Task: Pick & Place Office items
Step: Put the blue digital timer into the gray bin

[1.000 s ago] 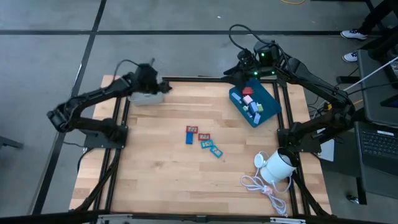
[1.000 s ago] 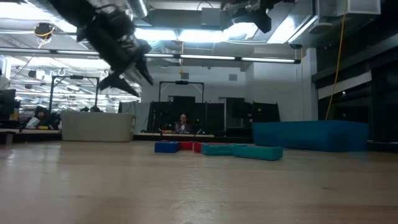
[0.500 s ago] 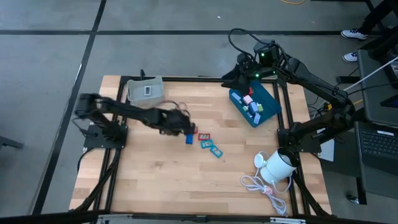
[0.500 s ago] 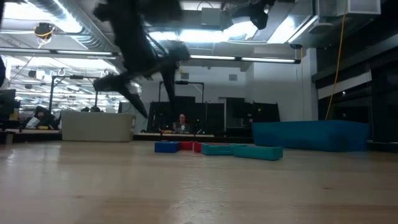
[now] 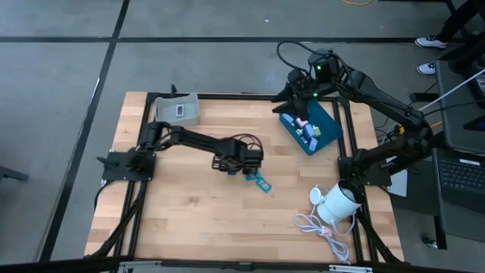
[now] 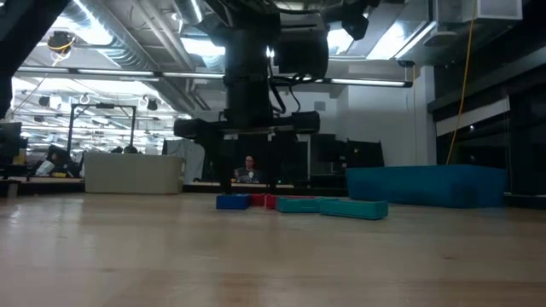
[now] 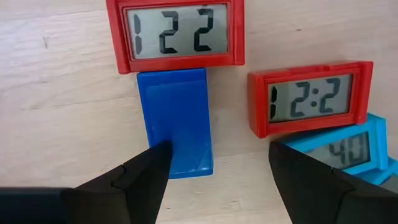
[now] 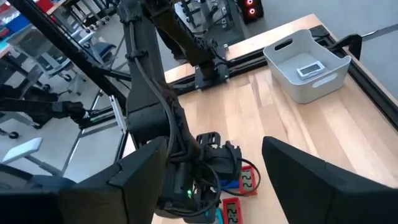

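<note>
Several small office items lie flat mid-table: two red clocks (image 7: 177, 34) (image 7: 311, 96), a dark blue block (image 7: 174, 118) and a light blue clock (image 7: 339, 149). My left gripper (image 7: 217, 155) (image 5: 244, 157) points straight down over them, open, one finger over the block's near corner and the other over the light blue clock, above the table. Teal pieces (image 5: 259, 181) lie beside it. My right gripper (image 8: 214, 149) (image 5: 295, 97) hangs open, high over the blue tray (image 5: 327, 121) at the far right.
The blue tray holds several coloured pieces (image 5: 305, 129). A grey tray (image 5: 178, 110) at the far left holds one small clock (image 8: 309, 70). A white round object (image 5: 339, 201) with a coiled cable (image 5: 318, 225) sits near the right front corner.
My left gripper has swung from above the grey tray at the far left toward the table's middle, come down, and tipped until it points straight down over the red and blue pieces. Its fingers stay open. The pieces have not moved.
</note>
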{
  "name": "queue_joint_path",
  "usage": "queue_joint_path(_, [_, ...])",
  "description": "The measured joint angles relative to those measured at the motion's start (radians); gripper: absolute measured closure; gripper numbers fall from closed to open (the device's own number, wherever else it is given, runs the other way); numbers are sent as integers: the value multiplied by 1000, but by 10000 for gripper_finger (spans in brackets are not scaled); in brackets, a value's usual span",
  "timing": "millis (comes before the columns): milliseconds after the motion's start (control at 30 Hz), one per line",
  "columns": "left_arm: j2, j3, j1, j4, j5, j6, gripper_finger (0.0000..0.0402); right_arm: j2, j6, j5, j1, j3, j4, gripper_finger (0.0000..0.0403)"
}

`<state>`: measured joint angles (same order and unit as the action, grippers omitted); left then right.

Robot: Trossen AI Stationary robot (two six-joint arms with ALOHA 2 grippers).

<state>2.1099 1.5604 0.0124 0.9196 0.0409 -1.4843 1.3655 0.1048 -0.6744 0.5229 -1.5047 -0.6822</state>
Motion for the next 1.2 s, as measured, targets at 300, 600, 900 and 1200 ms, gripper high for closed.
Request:
queue_joint_path(300, [-47, -11, -4, 35, -14, -49, 135, 0, -35, -1, 0, 0, -24, 132])
queue_joint_path(600, [-110, -8, -4, 80, 15, -72, 135, 0, -36, -17, 0, 0, -18, 132])
queue_joint_path(900, [-104, -97, -18, 62, 4, -50, 135, 0, -26, -16, 0, 0, -14, 132])
queue_joint_path(1200, [-105, -233, -17, -111, -7, -98, 145, 0, -17, -14, 0, 0, -13, 132])
